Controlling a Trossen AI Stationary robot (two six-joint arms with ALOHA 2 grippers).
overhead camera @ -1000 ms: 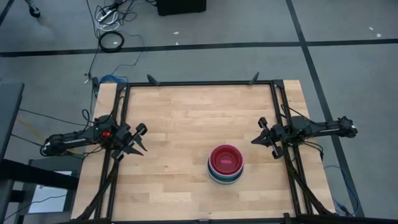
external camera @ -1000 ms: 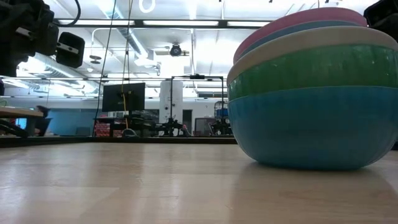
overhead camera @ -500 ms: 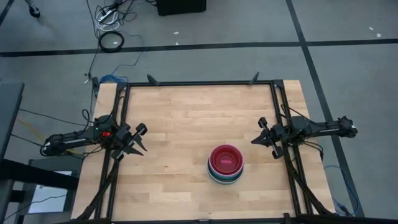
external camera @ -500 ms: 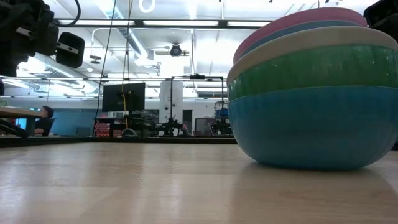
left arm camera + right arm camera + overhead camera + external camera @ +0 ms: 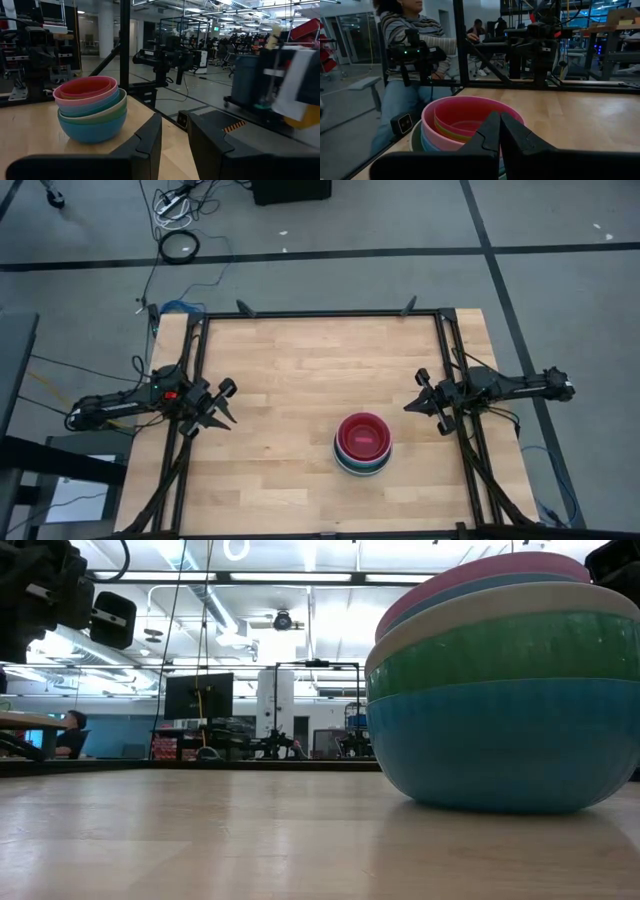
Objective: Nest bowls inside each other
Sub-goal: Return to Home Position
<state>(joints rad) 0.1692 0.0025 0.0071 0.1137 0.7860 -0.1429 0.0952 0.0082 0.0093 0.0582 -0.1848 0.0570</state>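
Plastic bowls [image 5: 363, 442] stacked, nearer right gripper [image 5: 410, 406]

1. Left arm [image 5: 130, 402]: slim, black, jointed, with small red and green spots near the wrist.
2. Right arm [image 5: 510, 387]: black, jointed, thin dark cables alongside.
3. Right gripper [image 5: 499, 118]: dark, tapered, wedge-shaped fingers.

From above I can make out only the red bowl [image 5: 363, 436] and thin rims around it; how many sit nested beneath, I can't count; at table height the stack [image 5: 500, 710] runs off the right edge, its inside hidden; the right gripper [image 5: 499, 120], fingers together, blocks the stack's near side; the person [image 5: 412, 60] beyond is cut off at the top.
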